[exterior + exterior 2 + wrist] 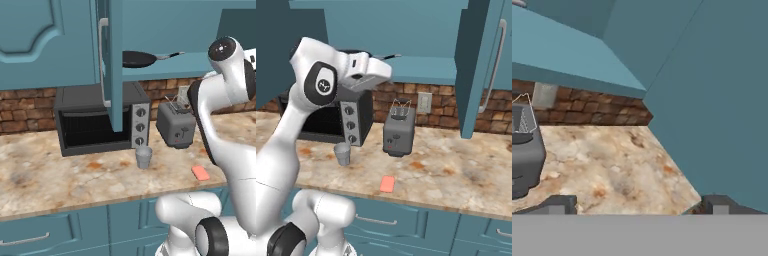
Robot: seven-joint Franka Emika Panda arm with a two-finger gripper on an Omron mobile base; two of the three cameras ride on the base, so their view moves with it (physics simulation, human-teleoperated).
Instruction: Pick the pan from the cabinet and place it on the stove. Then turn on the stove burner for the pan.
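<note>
The cabinet stands open, both doors swung out, and there on its bottom shelf lies the pan, black and shallow, handle reaching off to the right along the shelf. In the right base view the pan is just a sliver of handle peeking past the arm's wrist. Nothing else can be made out on that shelf.

Down on the counter: a black toaster oven against the brick wall, partly behind the left cabinet door, whose lower edge hangs in front of it. A small grey cup stands just in front of the oven, upright; whether anything is in it, I cannot tell. A grey toaster sits to the right, and a pink sponge lies flat near the counter's front edge.

The gripper is spread wide, gripping nothing, fingertips apart over bare counter. It hangs at about shelf level, between the toaster and the right door. That door's face is close on one side; open marble lies beneath.
</note>
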